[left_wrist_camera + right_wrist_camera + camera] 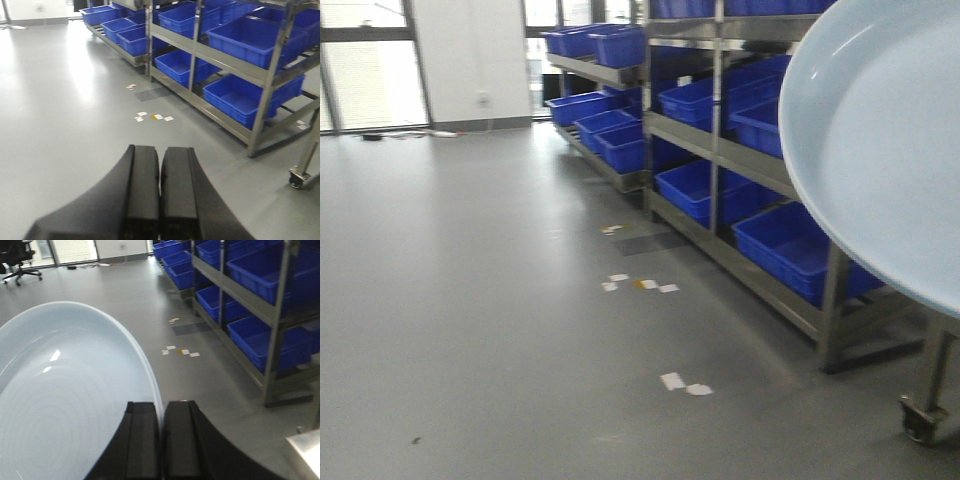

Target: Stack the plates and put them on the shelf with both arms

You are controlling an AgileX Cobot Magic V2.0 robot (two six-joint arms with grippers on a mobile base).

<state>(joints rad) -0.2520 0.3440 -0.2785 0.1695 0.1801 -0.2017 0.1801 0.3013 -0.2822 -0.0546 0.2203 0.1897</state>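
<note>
Starts at the left with the left claw: pressed fully together, gripping nothing, poised over grey floor with scraps of tape ahead.

Moves across to the plate: pale blue-white, shallow, glossy, held up in the air well clear of the floor, and filling the right edge of the front view. Cannot tell whether a second plate sits beneath it.

Then to the right claw: clamped on the plate's rim, with the raised edge pinched between both fingers.

Judging by the sheen and clean curve, looks like hard glazed ware: stiff, slippery, fairly heavy for a single pinch at the edge, and likely to shatter if dropped on that floor. Calls for a hold at the rim, where the low lip gives the pads something to bite. Would be steadier with a second hold from the left claw on the opposite rim, to stop tilt or swing during the carry.

Ends at the far right with steel shelving full of blue bins, near the plate but apart from it.
</note>
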